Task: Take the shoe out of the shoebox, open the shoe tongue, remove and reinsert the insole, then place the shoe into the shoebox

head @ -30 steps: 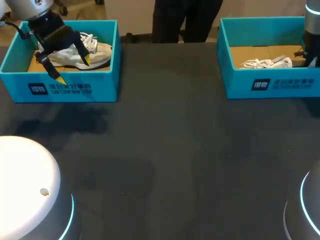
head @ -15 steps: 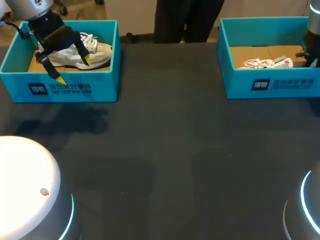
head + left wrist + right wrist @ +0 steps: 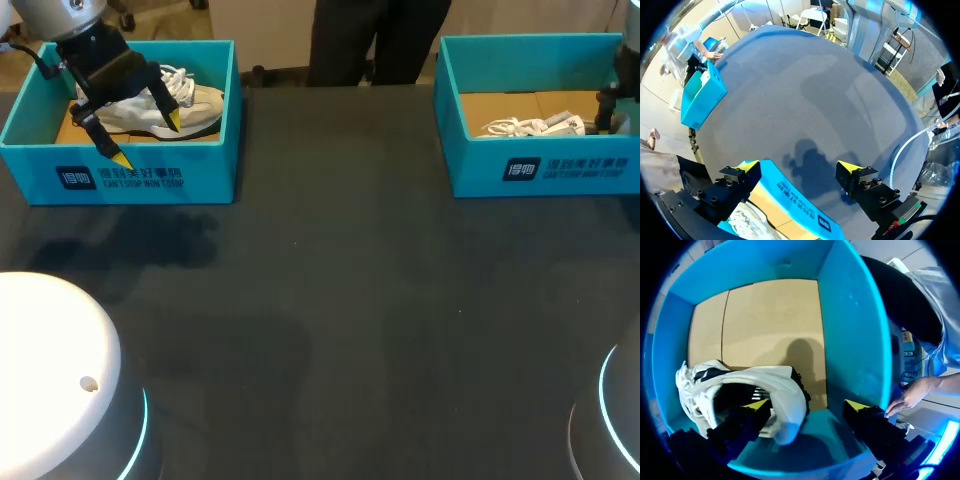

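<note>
right shoe (image 3: pixel 765 385): lying in right box (image 3: pixel 850 330), heel toward the claw
right gripper (image 3: pixel 807 405): spread wide, heel between the fingers, nothing pinched
left gripper (image 3: pixel 800 166): spread, over left box (image 3: pixel 150 175)
handling: probably light, soft upper, floppy laces; I'd grab the stiffer heel collar

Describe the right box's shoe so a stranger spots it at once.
Two teal shoeboxes stand on the dark table; take the right shoebox. The white shoe inside lies low by its near wall, laces loose; the other shoe, in the left shoebox, stands taller, dark-soled.
</note>
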